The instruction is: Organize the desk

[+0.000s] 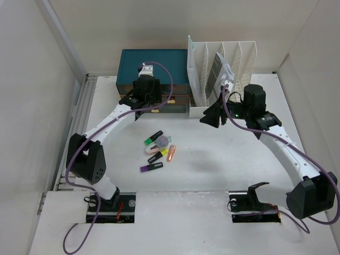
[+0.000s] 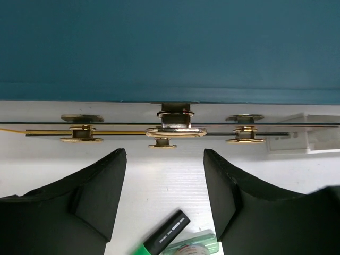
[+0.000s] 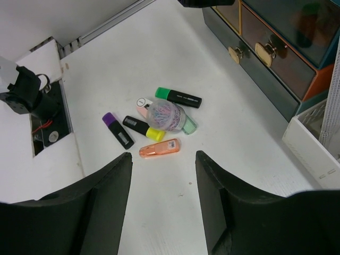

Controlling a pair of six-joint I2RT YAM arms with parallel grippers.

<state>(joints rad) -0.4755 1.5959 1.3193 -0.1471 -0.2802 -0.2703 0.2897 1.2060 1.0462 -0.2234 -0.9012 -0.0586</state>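
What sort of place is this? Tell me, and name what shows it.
Probably a lab mock-up of an office workspace: a white walled-in desk, a teal drawer box, a file rack and loose highlighters.

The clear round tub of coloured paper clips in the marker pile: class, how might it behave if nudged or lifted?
The tub looks round, so a sideways push could roll or slide it. It seems to rest against the mint highlighter, so that may shift too. Its smooth clear plastic may be slippery.
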